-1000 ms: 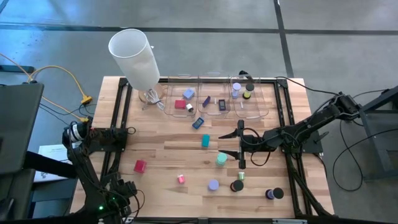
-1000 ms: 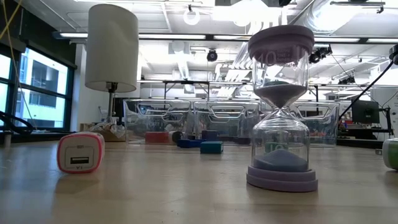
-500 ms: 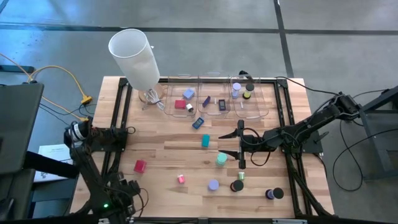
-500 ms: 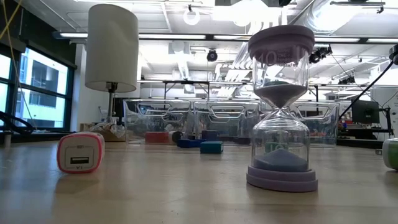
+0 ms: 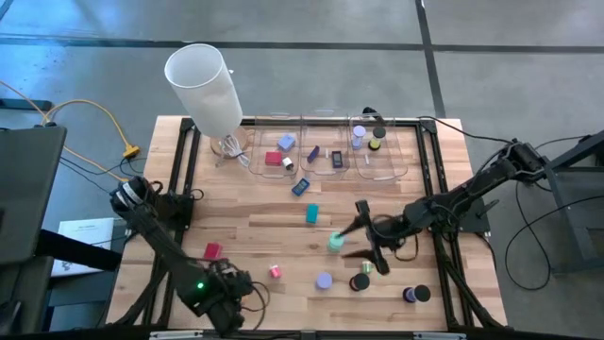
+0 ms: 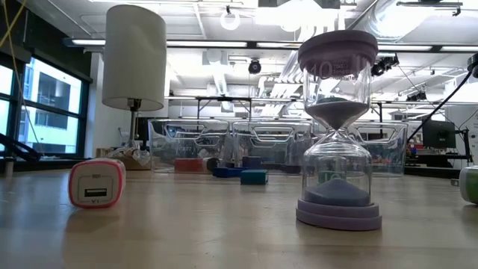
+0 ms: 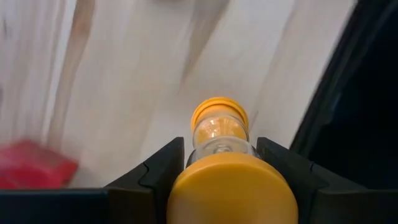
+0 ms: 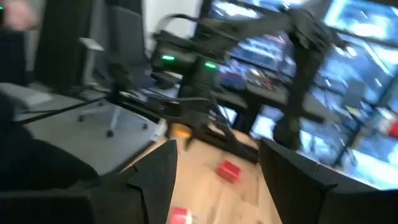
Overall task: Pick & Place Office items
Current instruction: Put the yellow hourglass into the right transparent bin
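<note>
The office items lie scattered on the wooden table (image 5: pixel 255 222): a red block (image 5: pixel 212 251), a pink block (image 5: pixel 275 272), a lavender disc (image 5: pixel 324 280), a teal block (image 5: pixel 311 214) and a pale green piece (image 5: pixel 335 243). Seen level, the lavender one is an hourglass (image 6: pixel 337 127) standing on its base. My left gripper (image 5: pixel 234 288) hangs near the table's near edge, shut on an orange hourglass (image 7: pixel 219 134). My right gripper (image 5: pixel 357 241) stands open and level above the green piece, with nothing between its fingers (image 8: pixel 155 171). My left gripper pinches the orange hourglass between its two fingers (image 7: pixel 163 163), which sit on either side of its glass body (image 7: pixel 217 148) just under the nearer cap (image 7: pixel 231 190). The fingers come from above, pointing steeply down, along the hourglass. Its far cap (image 7: pixel 219 113) points at the wood.
Three clear bins (image 5: pixel 326 151) with a few pieces inside stand along the far edge. A tall white cylinder (image 5: pixel 203 85) rises at the far left. More discs (image 5: pixel 415 295) lie near the right front. A black frame (image 5: pixel 434 189) borders the table.
My left arm has swung along the near edge toward the table's right and risen a little, its gripper tipping as it went. My right gripper has rolled and turned, so its fingers now stand slanted instead of in a straight line across the table.
</note>
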Robot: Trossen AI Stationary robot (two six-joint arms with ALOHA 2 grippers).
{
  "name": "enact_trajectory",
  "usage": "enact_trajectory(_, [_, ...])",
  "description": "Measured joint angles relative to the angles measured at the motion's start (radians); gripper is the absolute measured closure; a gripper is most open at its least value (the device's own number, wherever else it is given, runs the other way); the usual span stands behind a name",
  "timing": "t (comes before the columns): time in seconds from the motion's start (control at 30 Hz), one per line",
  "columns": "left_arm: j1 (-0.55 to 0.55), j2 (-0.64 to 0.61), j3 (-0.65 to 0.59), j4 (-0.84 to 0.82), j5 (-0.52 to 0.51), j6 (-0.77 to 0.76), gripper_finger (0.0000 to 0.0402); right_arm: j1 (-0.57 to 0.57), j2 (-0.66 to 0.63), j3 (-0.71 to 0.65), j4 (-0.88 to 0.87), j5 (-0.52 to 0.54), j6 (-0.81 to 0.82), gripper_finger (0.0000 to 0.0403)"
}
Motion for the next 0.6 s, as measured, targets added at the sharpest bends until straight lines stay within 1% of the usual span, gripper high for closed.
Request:
enact_trajectory(0.07, [0.025,0.000,0.043,0.001,-0.001,0.066,0.0223,0.039,0.000,0.000,0.025,0.001,-0.042,0.0185])
enact_trajectory(0.13, [0.047,0.000,0.087,0.001,-0.014,0.130,0.0223,0.079,0.000,0.000,0.042,0.031,-0.086,0.0185])
enact_trajectory(0.2, [0.062,0.000,0.136,0.000,-0.048,0.201,0.0224,0.118,0.000,0.000,0.048,0.081,-0.127,0.0185])
enact_trajectory(0.27, [0.072,0.000,0.186,0.000,-0.106,0.288,0.0224,0.146,0.000,0.000,0.058,0.131,-0.158,0.0185])
enact_trajectory(0.33, [0.077,0.000,0.233,0.001,-0.200,0.370,0.0223,0.164,0.000,0.000,0.065,0.172,-0.174,0.0185])
enact_trajectory(0.43, [0.077,-0.001,0.282,0.028,-0.393,0.481,0.0224,0.179,0.000,0.000,0.068,0.208,-0.197,0.0185])
enact_trajectory(0.5, [0.077,-0.001,0.293,0.082,-0.538,0.540,0.0224,0.186,0.002,0.000,0.053,0.209,-0.244,0.0185])
enact_trajectory(0.6, [0.077,-0.001,0.293,0.192,-0.703,0.618,0.0224,0.198,0.058,0.002,0.071,0.228,-0.353,0.0186])
